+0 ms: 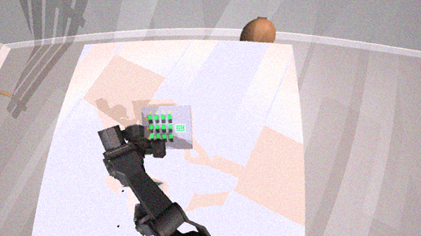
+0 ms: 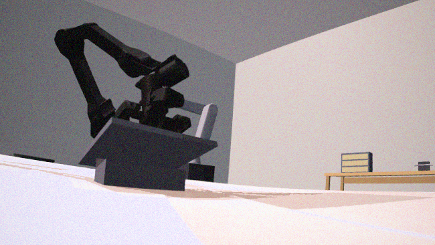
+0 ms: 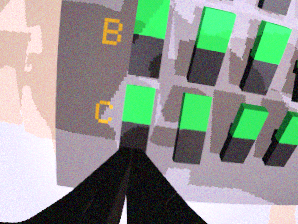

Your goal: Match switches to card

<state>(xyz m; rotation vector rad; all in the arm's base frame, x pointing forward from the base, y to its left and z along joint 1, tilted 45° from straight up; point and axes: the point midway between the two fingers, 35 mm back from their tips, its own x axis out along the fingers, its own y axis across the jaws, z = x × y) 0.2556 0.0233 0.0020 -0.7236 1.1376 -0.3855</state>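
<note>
End effector is fully closed, gripping nothing – its tip sits right at the dark near half of the row C switch. That's the leftmost one on the panel.

The dark arm reaches from the near edge over the pale surface, its hand at the near left corner of the grey switch panel. A small card lies to the right of the green switches.

Switches green and dark grey; panel grey, orange letters.
</note>
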